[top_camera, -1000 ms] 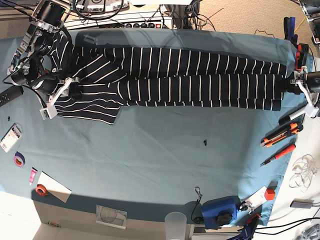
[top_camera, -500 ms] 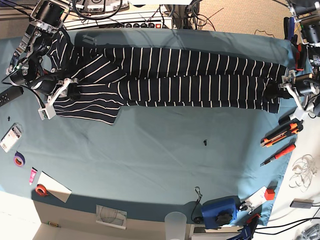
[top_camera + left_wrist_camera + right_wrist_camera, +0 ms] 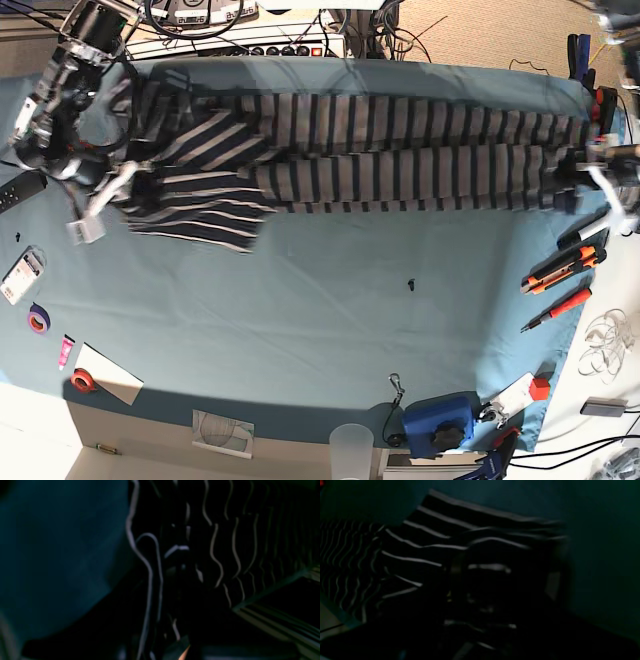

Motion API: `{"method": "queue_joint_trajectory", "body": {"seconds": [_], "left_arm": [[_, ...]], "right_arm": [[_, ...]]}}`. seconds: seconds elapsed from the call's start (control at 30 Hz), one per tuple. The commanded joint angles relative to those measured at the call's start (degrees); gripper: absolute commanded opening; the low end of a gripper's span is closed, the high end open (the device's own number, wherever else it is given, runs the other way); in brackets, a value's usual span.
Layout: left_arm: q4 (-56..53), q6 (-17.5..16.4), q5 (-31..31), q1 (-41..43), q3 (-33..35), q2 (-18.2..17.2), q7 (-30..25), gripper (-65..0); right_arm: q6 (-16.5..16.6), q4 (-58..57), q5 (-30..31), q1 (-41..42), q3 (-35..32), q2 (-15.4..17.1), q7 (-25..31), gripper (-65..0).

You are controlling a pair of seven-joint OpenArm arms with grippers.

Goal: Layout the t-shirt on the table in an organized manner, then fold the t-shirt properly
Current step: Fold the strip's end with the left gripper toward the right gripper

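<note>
Base view: the dark navy, white-striped fabric t-shirt [image 3: 340, 160] lies stretched as a long band across the far part of the teal-blue cloth-covered table [image 3: 330, 320], running from the far left corner to the right edge; its stripes appear smeared and pale. At the left end, the right gripper [image 3: 125, 180] meets the bunched cloth near a sleeve; at the right end, the left gripper [image 3: 585, 170] meets the shirt's other end. How wide either pair of jaws stands cannot be told from this view. No writing or brand mark is legible anywhere. Loose items sit along the table margins: an orange-and-black utility knife [image 3: 563, 269] and a red-handled screwdriver [image 3: 556, 309] at the right, a blue box-shaped device [image 3: 437, 421] and a translucent plastic cup [image 3: 351, 444] at the near edge, a purple tape roll [image 3: 38, 320] and a red tape roll [image 3: 82, 380] at the near left.

Left wrist view: very dark; rippled stripes of the t-shirt [image 3: 225, 555] fill the centre and right, with bare table cloth [image 3: 55, 555] at the left. The cloth gathers into folds toward the frame's bottom centre, but the fingers themselves are lost in shadow, so grip and opening cannot be told.

Right wrist view: equally dim; a striped flap of the t-shirt [image 3: 450, 532] lies over the table [image 3: 602, 542], its edge visible as it is from overhead. The gripper's parts merge with the dark cloth; its opening cannot be told.
</note>
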Motion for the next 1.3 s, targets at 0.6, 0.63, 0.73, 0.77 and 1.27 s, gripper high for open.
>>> {"method": "queue_joint_trajectory", "body": {"seconds": [0.6, 0.63, 0.73, 0.77, 1.27], "left_arm": [[43.01, 1.36, 7.69, 12.79, -0.44, 0.07, -5.84, -65.0], [46.99, 2.78, 10.56, 13.92, -0.44, 1.55, -8.39, -65.0], [55.65, 5.66, 17.38, 14.95, -0.44, 6.05, -13.81, -65.0], [57.05, 6.51, 18.93, 14.93, -0.44, 7.17, -15.04, -65.0], [57.51, 11.37, 34.71, 15.65, 20.02, 13.14, -16.44, -65.0]], "right_arm": [[1.2, 1.01, 4.85, 0.68, 17.25, 1.03, -0.98, -45.9], [1.2, 1.01, 5.7, 0.68, 17.25, 1.03, -0.98, -45.9], [1.2, 1.01, 6.75, 0.68, 17.25, 1.01, -0.98, -45.9], [1.2, 1.01, 6.73, 0.68, 17.25, 0.98, -0.98, -45.9], [1.36, 1.01, 8.2, 0.7, 17.22, -0.61, -0.98, -45.9]]}}
